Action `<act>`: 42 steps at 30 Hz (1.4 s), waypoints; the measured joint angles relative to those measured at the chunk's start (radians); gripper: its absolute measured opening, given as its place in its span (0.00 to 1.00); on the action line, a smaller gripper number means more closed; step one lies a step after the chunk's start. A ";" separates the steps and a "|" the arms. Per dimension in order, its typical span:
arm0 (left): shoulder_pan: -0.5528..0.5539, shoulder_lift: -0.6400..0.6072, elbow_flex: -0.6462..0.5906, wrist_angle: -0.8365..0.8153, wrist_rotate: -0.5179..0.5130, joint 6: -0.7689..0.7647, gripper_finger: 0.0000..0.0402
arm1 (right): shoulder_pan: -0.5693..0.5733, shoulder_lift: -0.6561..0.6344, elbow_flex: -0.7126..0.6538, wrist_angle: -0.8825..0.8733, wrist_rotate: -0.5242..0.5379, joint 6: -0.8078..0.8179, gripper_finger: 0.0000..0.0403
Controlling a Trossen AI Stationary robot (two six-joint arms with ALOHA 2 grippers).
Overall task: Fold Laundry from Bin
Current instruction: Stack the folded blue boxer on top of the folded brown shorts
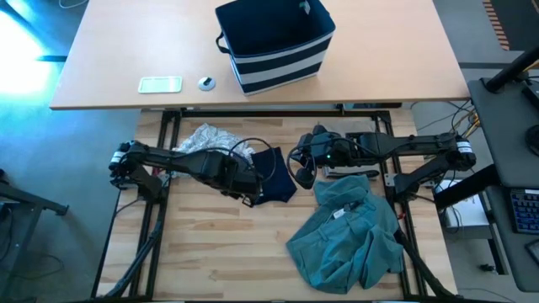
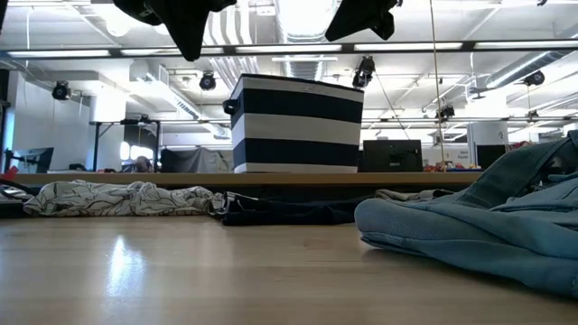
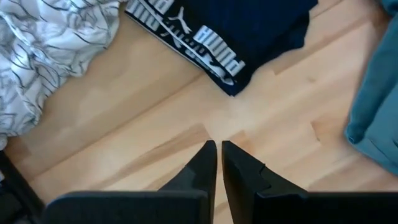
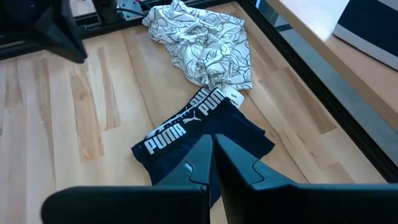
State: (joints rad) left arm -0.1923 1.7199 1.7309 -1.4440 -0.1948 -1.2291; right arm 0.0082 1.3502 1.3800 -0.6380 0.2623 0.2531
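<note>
Both hands, left [image 3: 217, 148] and right [image 4: 211, 142], are hovering closed and empty; beyond them, the striped navy fabric bin [image 1: 278, 42] is sitting on the far desk.

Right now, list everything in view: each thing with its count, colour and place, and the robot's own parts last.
soft-sided navy fabric bin with white stripes: one, navy and white, on the tan desk beyond the work table.
crumpled grey-white patterned garment: one, white with dark lines, far left of the work table.
dark navy garment with white print: one, navy, mid-table, right beside the patterned one.
large teal-green garment: one, teal, heaped on the near right of the table.
flat pale green rectangular thing: one, on the tan desk, left of the bin.
small round silver thing: one, on the desk beside it.
slatted light wooden work table: one.
left gripper: one, black, shut, above bare wood near the navy garment.
right gripper: one, black, shut, above the navy garment.
</note>
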 joint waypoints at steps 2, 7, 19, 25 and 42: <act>-0.014 0.000 0.000 0.005 0.003 -0.024 0.05 | 0.000 0.000 0.000 0.000 0.000 0.000 0.03; -0.047 0.017 0.000 0.015 0.043 -0.064 0.11 | 0.000 0.000 0.000 0.000 0.000 0.000 0.03; -0.103 0.145 0.000 0.159 0.175 -0.062 0.28 | 0.000 0.000 0.000 0.000 0.000 0.000 0.03; -0.115 0.188 0.005 0.175 0.174 -0.026 0.40 | 0.000 0.000 0.000 0.000 0.000 0.000 0.03; -0.133 0.178 -0.039 -0.015 -0.139 0.369 0.61 | 0.000 0.000 0.000 0.000 0.000 0.000 0.03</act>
State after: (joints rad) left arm -0.3248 1.8974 1.6922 -1.4588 -0.3336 -0.8600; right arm 0.0082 1.3502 1.3800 -0.6377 0.2623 0.2531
